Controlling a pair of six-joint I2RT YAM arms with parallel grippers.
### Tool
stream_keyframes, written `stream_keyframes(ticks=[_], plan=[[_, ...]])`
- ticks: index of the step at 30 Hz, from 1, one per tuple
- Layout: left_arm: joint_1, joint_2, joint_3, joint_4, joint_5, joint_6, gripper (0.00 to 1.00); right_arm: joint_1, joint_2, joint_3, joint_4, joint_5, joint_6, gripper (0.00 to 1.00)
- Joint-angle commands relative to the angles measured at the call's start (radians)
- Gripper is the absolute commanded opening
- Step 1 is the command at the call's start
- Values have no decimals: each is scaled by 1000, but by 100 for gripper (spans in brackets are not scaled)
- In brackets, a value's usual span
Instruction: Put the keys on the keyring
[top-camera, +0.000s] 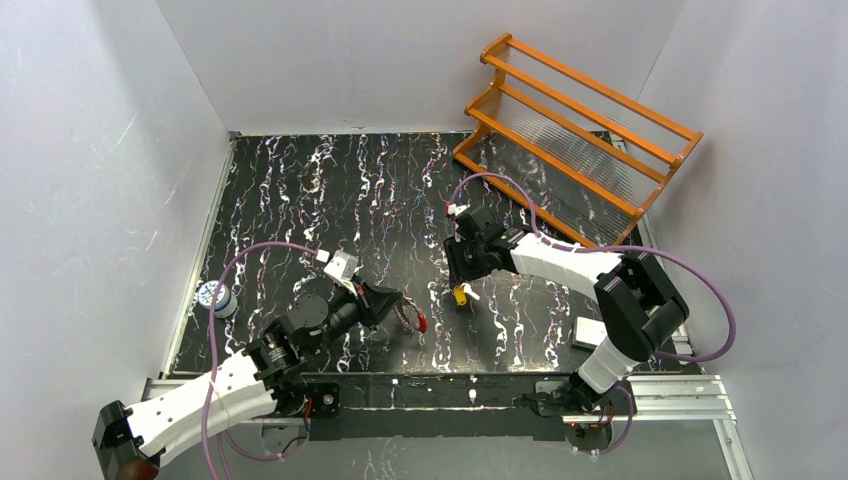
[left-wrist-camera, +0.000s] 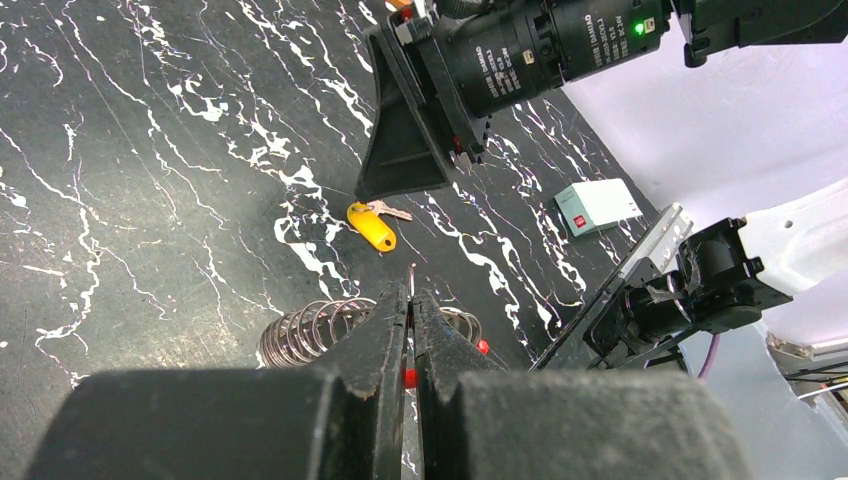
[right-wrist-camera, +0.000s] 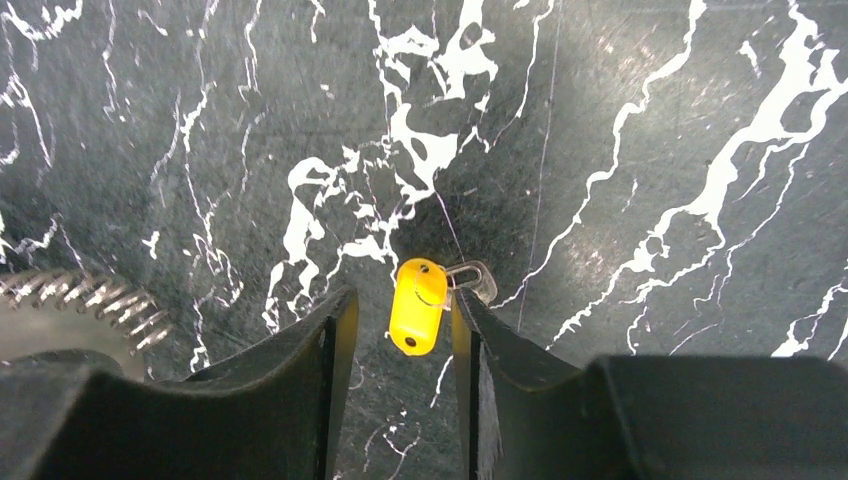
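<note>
The left gripper (left-wrist-camera: 411, 300) is clamped on the keyring (left-wrist-camera: 310, 330), seemingly to steady it, while to its right the right gripper (right-wrist-camera: 402, 300) straddles the yellow-headed key (right-wrist-camera: 417, 308), jaws apart, apparently poised to grasp.

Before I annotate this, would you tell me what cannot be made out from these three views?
- Left wrist view: the left tool is shut on the keyring; its fingers hide the pinched stretch.
- Right wrist view: a finger of the open right tool covers part of the key beside the yellow tag.
- Top view: the key is too small to make out.
- A second key: visible in no view.
</note>
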Motion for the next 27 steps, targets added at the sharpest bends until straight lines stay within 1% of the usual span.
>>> stream_keyframes(ticks=[1,5,14,22,26,27], plan=[[-3,0,4,44,2,-5,0,3,-5,-23,8,-57,-109,48],[-3,2,1,48,5,-5,0,8,11,-21,0,-55,-163,48],[-3,1,-5,53,6,-9,0,70,78,31,-19,79,-185,47],[-3,-3,-6,52,8,-14,0,107,113,59,-35,208,-160,40],[-3,-3,-6,52,10,-14,0,112,120,66,-31,222,-161,39],[-3,-4,-6,53,10,-14,0,113,120,68,-30,226,-164,36]])
